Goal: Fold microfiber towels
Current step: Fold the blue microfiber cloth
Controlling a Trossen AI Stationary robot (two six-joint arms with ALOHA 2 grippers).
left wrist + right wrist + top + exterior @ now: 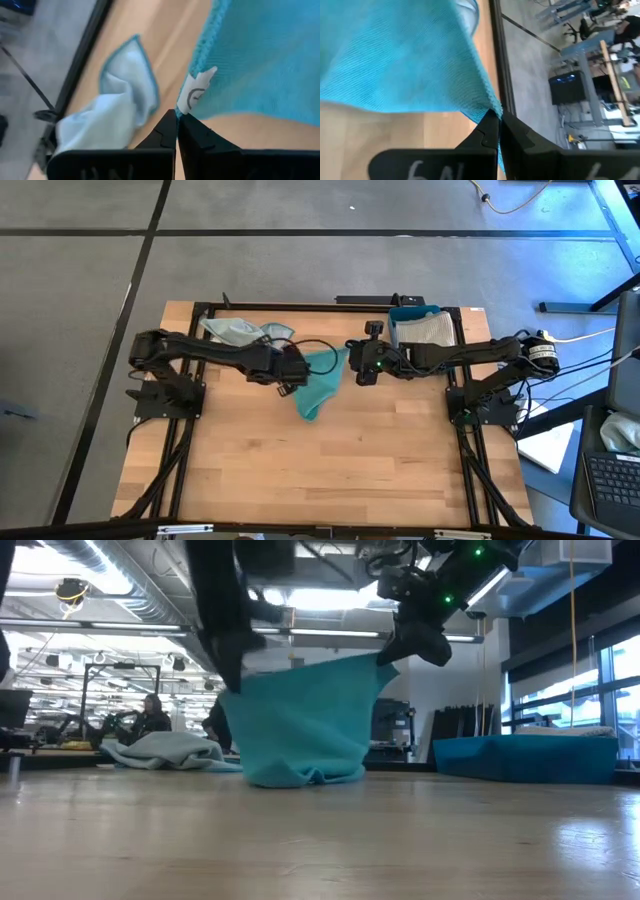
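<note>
A teal microfiber towel (318, 388) hangs between my two grippers over the middle of the table. Its lower fold rests on the wood (300, 778). My left gripper (294, 379) is shut on the towel's left upper corner, next to a small white tag (197, 90). My right gripper (352, 364) is shut on the right upper corner. In the low view the towel spreads like a sagging sheet between the two raised corners. My left gripper pinches the towel's corner (181, 109) between its two shut fingers, right beside the white tag. The fingers slant down from the table's left. The towel hangs below them, its bottom on the table. My right gripper pinches the opposite upper corner (491, 109) between its two shut fingers, slanting down from the table's right. The corner is lifted, and the top edge sags slightly toward my left gripper.
A heap of pale towels (236, 332) lies at the far left of the table. A blue tray (412, 311) holding a light folded towel (425, 330) stands at the far right. The near half of the wooden table (320, 470) is bare.
</note>
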